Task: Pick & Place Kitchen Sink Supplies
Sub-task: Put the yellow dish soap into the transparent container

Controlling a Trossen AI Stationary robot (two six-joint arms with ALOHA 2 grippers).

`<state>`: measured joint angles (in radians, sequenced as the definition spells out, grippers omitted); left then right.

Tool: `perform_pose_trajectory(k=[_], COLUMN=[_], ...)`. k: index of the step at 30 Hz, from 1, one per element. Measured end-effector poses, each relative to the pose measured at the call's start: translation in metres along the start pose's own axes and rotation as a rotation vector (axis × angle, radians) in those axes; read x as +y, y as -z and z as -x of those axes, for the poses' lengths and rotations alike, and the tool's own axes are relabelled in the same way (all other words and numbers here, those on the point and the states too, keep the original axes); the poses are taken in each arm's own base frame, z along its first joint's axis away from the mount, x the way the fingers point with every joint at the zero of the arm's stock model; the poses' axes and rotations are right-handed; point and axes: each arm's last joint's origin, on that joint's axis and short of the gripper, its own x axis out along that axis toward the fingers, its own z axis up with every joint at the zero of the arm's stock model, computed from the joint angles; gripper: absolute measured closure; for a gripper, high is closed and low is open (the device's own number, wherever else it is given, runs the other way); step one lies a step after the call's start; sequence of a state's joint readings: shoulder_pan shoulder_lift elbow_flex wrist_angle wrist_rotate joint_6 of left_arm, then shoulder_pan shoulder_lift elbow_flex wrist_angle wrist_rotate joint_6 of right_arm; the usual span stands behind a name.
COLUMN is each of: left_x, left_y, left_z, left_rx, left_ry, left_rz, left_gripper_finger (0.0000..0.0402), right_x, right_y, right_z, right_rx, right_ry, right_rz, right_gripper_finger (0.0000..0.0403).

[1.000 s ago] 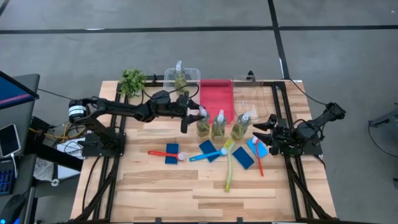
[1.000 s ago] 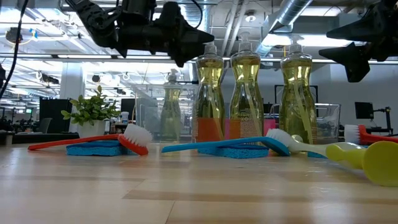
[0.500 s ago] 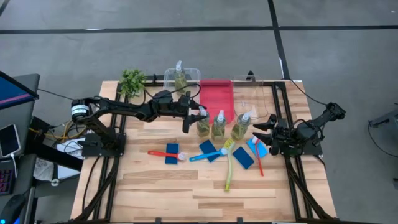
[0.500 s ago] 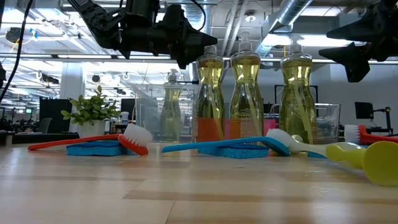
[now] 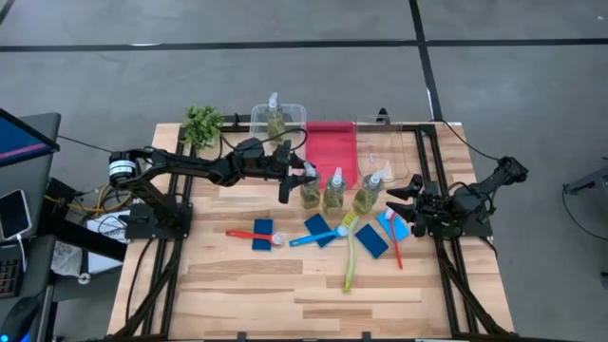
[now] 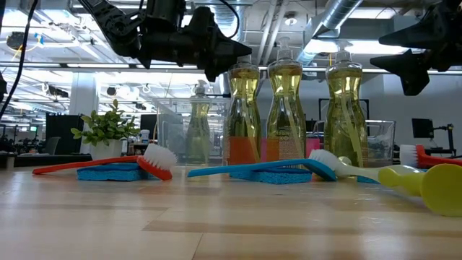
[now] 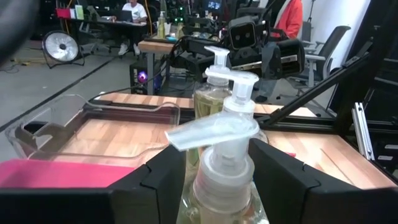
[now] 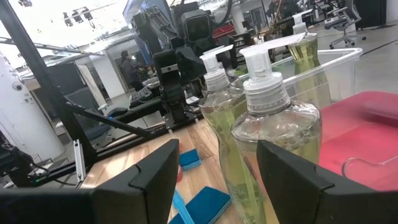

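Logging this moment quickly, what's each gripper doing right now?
Left gripper: open around the neck of the leftmost soap bottle, not clamped.
Right gripper: open, empty.

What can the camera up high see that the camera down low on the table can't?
Only the high view shows most of the red tray, the yellow-green brush at full length, and where each arm stands: the left claw at the leftmost of three soap bottles, the right claw waiting beside the rightmost bottle.

Only the low view shows the room behind the table and how full the bottles are.

Both show the plant, a red brush lying across a blue sponge, and a fourth bottle in a clear tub.
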<state>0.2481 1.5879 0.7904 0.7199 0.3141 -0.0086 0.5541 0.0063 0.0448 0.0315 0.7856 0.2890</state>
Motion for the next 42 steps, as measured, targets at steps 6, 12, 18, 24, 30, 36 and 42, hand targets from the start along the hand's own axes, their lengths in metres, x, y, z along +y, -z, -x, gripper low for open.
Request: perform_pose_trajectory(k=[6,12,18,24,30,36,42], left_x=[0.0,0.001,0.001,0.001,-0.001,-0.01,-0.014], left_y=[0.002,0.004,0.004,0.004,0.004,0.004,0.003], left_z=[0.0,0.0,0.0,0.0,0.0,-0.003,-0.004], left_rx=[0.022,0.038,0.04,0.04,0.037,0.038,0.033], left_ry=[0.0,-0.025,-0.031,-0.032,-0.035,-0.004,0.013], left_rz=[0.007,0.012,0.018,0.019,0.012,-0.007,-0.005], left_gripper_finger=[0.0225,0.0225,0.0227,0.0255,0.028,0.027,0.0282], right_x=[0.0,0.0,0.0,0.0,0.0,0.0,0.0], right_y=[0.0,0.0,0.0,0.0,0.0,0.0,0.0], right_z=[0.0,0.0,0.0,0.0,0.0,0.0,0.0], right_rx=[0.0,0.0,0.001,0.001,0.001,0.001,0.001], right_ry=[0.0,0.0,0.0,0.0,0.0,0.0,0.0], right_rz=[0.0,0.0,0.001,0.001,0.001,0.001,0.001], right_gripper_finger=[0.0194,0.0194,0.0194,0.0194,0.0194,0.0194,0.0194])
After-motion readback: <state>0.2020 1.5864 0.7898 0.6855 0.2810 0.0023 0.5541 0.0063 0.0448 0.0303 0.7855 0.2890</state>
